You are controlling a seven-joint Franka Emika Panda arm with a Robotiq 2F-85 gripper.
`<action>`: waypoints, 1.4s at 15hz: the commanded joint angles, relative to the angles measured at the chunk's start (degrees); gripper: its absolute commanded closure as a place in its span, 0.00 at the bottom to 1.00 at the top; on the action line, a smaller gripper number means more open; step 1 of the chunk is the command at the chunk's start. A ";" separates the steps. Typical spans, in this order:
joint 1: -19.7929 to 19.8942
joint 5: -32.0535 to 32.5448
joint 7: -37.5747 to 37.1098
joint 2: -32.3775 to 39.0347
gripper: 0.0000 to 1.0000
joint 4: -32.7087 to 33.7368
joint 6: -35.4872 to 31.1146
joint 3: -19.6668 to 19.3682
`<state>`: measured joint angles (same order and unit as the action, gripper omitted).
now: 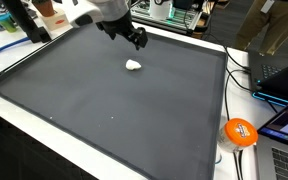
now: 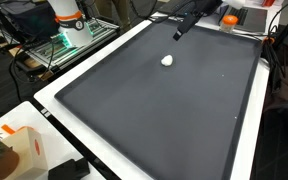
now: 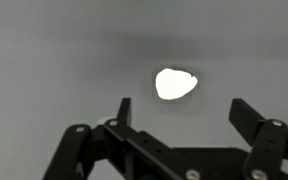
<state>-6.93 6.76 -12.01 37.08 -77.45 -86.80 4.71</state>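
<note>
a dark grey surface [image 1: 114,115] with a white rim fills most of both exterior views [image 2: 164,125]. the room around it is cluttered. a jar with an orange lid [image 1: 240,132] sits off the rim at the lower right of the frame, with cables beside it. a tan box [image 2: 26,150] stands at the lower left of an exterior view, and its contents cannot be seen.

a small white lump [image 1: 133,65] lies alone on the surface, in the upper middle of the frame [image 2: 167,60]. in the wrist view the lump [image 3: 175,83] is slightly wider than tall. its long axis runs left to right and it narrows toward the right.

the gripper [image 1: 136,38] hovers well above the surface, off to one side of the lump in the frame [image 2: 180,30]. its fingers are spread wide and hold nothing [image 3: 182,110]. the lump sits clear of both fingers.
</note>
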 commanded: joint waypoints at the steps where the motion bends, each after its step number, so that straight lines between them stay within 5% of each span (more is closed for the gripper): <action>1: -0.54 -2.93 0.10 8.05 0.00 10.75 10.34 -1.42; 2: -0.20 -4.13 0.02 9.42 0.00 12.59 11.69 -1.39; 3: -0.81 -2.45 0.36 5.11 0.00 6.54 7.58 -1.73; 13: -1.45 -5.40 -8.08 14.58 0.00 16.97 12.46 -3.75; 21: -1.18 -7.19 -8.06 22.79 0.00 26.97 15.24 -3.67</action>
<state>-7.72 1.29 -19.01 55.61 -56.58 -75.53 1.98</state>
